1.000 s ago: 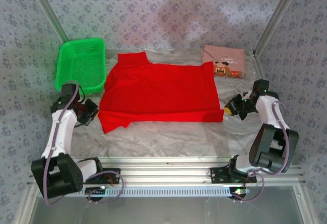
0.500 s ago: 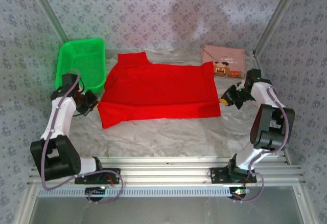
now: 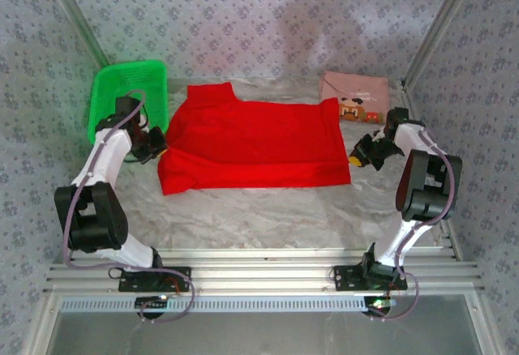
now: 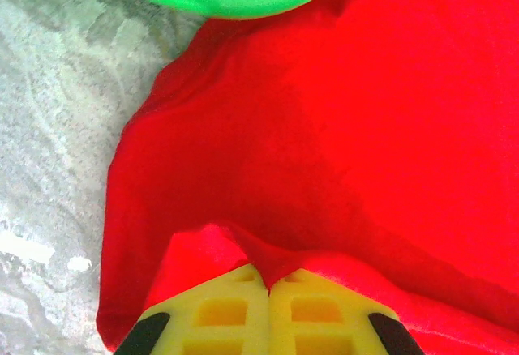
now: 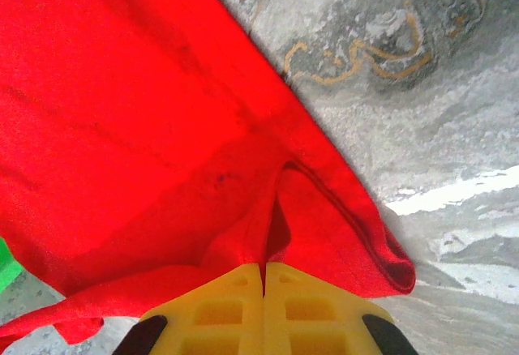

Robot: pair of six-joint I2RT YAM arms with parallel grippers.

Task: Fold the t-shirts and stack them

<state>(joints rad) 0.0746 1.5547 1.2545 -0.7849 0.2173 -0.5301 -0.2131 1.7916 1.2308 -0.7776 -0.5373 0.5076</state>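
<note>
Red cloth rises in a small ridge between the pressed-together yellow pads of each claw. The left claw [image 3: 160,148] pinches the red t-shirt [image 3: 251,140] at its sleeve-side edge, and the right claw [image 3: 358,159] pinches the opposite edge close to a hem corner. The shirt lies spread flat between the two claws. The step in hand appears to be the first fold of this shirt. The next move likely calls for both claws to open and let go of the pinched edges. Beyond the right claw, apart from the red edge, the pink t-shirt [image 3: 354,97] rests already folded. The green basket [image 3: 130,100] stands just beyond the left claw, leaving little room there. Bare table [image 3: 259,213] lies open on the near side of both claws.
</note>
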